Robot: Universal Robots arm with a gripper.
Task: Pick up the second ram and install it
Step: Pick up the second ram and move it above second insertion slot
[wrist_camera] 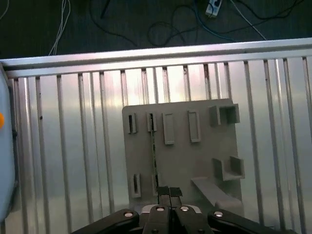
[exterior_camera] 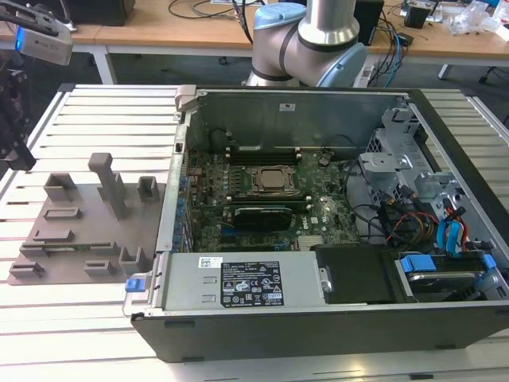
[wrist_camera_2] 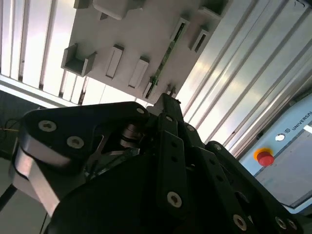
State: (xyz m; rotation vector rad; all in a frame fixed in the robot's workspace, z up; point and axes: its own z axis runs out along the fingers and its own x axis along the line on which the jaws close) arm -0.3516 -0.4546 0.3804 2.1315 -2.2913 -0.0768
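The second ram (wrist_camera: pixel 153 153) is a thin green stick standing on edge in the slots of a grey fixture plate (wrist_camera: pixel 204 146). It also appears in the second wrist view (wrist_camera_2: pixel 165 54), on the same plate (wrist_camera_2: pixel 141 34). My gripper (wrist_camera: pixel 168 191) hovers well above the plate, with its tips over the near end of the stick. The black fingers (wrist_camera_2: pixel 168 105) are pressed together with nothing between them. In the exterior view the plate (exterior_camera: pixel 79 231) lies at the exterior view's left of the open computer case (exterior_camera: pixel 318 207).
Inside the case, the motherboard carries the square CPU socket (exterior_camera: pixel 272 179) and a black card (exterior_camera: pixel 258 215) below it. Drive bays and cables (exterior_camera: pixel 429 223) fill the exterior view's right. A grey box with a red button (wrist_camera_2: pixel 264 157) sits beside the slatted table (wrist_camera: pixel 73 146).
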